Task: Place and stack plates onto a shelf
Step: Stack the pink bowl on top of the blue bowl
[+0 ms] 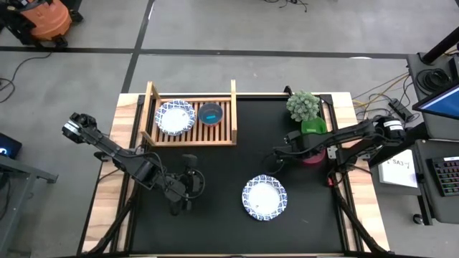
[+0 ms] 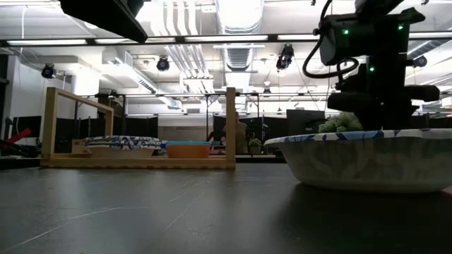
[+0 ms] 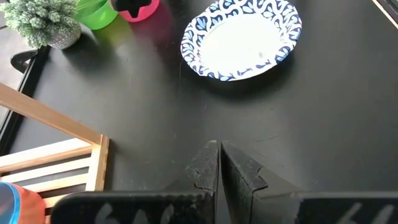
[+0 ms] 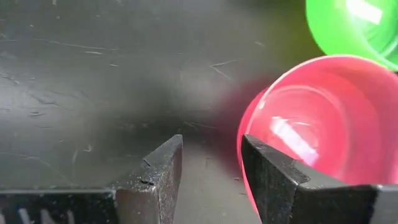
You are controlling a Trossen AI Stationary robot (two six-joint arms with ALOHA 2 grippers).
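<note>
1. Light wood marks your shelf (image 1: 191, 136) at the back left of the black tabletop (image 1: 222, 208); one plate (image 1: 175, 117) lies on its slats beside a blue-and-orange bowl (image 1: 210, 113).
2. You have a second plate (image 1: 264, 198) flat on the tabletop at front centre-right, well apart from the shelf.
3. Your left claw (image 1: 184, 188) sits over the tabletop in front of the shelf, fingers pressed together and holding nothing.
4. Your right claw (image 1: 276, 160) hangs behind the loose plate, fingers spread, just beside the pink bowl (image 4: 329, 118).
5. A green bowl (image 1: 313, 127) and a small potted plant (image 1: 303, 106) stand behind the pink bowl.
</note>
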